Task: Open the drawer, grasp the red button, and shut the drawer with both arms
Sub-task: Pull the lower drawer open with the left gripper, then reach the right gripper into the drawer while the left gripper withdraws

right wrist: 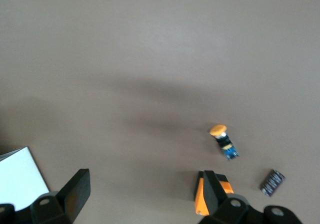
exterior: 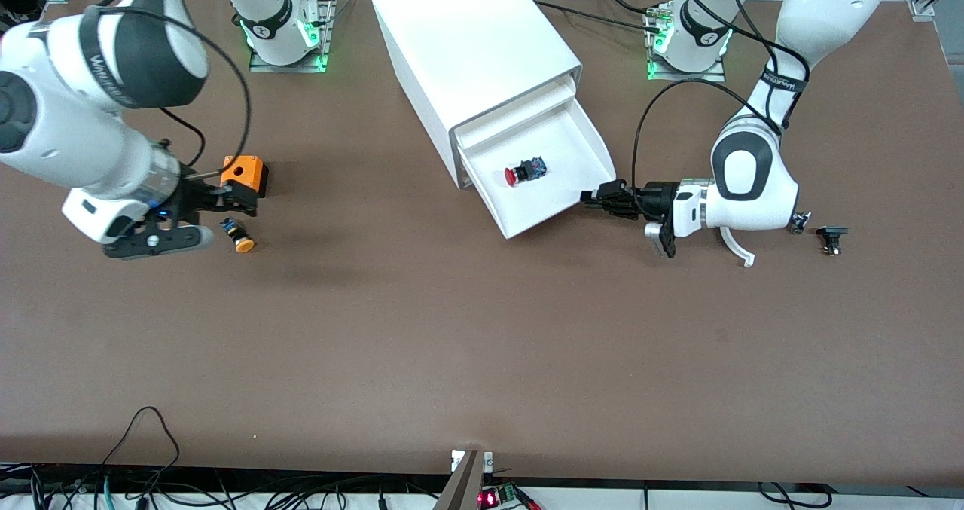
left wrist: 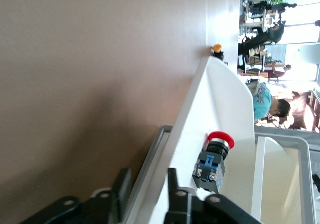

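The drawer [exterior: 561,145] stands pulled out of the white cabinet [exterior: 467,35], under the shut top drawer. The red-capped button [exterior: 525,171] lies on its side on the drawer floor, and the left wrist view shows it [left wrist: 214,159] too. My left gripper [exterior: 589,196] is at the end of the drawer's front wall toward the left arm. Its fingers [left wrist: 120,191] are opening on both sides of that wall [left wrist: 220,98]. My right gripper [exterior: 233,205] is open and empty, high over the table beside the orange box [exterior: 245,172]. The right wrist view shows its jaws wide apart [right wrist: 142,199].
A yellow-capped blue-bodied button [exterior: 239,237] lies next to the orange box, nearer the front camera, and shows from the right wrist [right wrist: 223,141]. A small dark piece [right wrist: 272,182] lies close by. A small black part [exterior: 831,237] lies toward the left arm's end.
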